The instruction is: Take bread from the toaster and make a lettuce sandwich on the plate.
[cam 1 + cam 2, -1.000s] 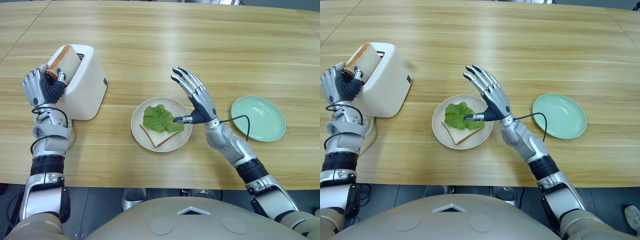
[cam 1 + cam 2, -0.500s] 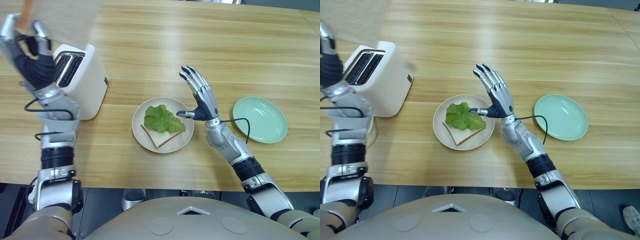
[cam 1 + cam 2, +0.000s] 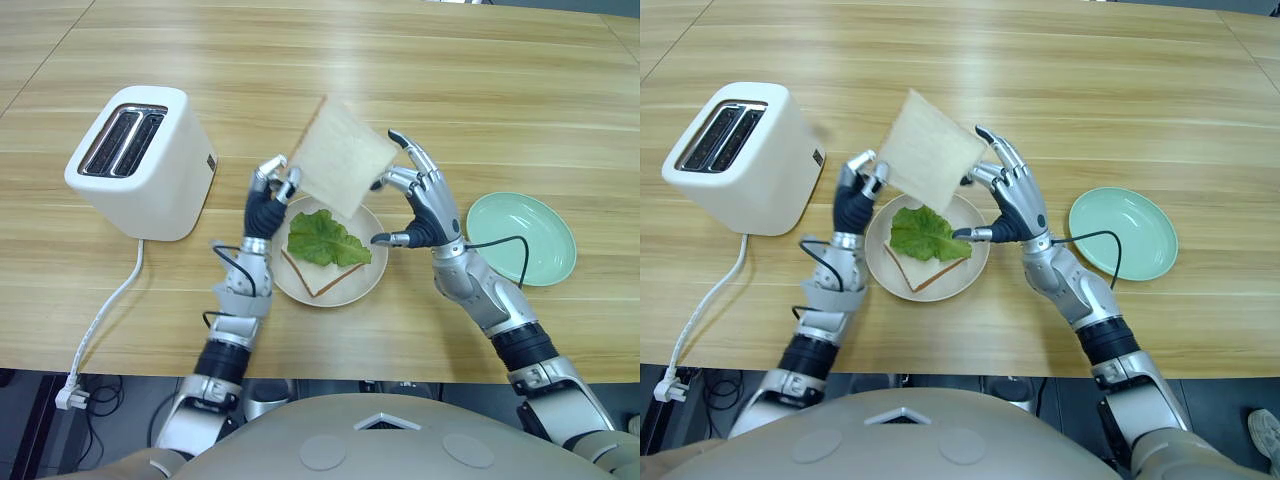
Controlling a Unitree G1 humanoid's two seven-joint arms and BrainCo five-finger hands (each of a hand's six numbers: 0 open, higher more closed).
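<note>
Wooden table [image 3: 420, 60]: white toaster [image 3: 140, 165], power cord [image 3: 108, 312], beige plate [image 3: 347, 294], green plate [image 3: 522, 238].

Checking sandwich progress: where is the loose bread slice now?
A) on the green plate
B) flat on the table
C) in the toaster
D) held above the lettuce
D: the left hand holds the bread slice in the air over the lettuce on the beige plate, right hand at its other edge.

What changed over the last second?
The left hand pulled the bread slice out of the toaster and carried it right, above the plate; the right hand moved in to its other edge. The lettuce, bottom slice and green plate stayed put.
</note>
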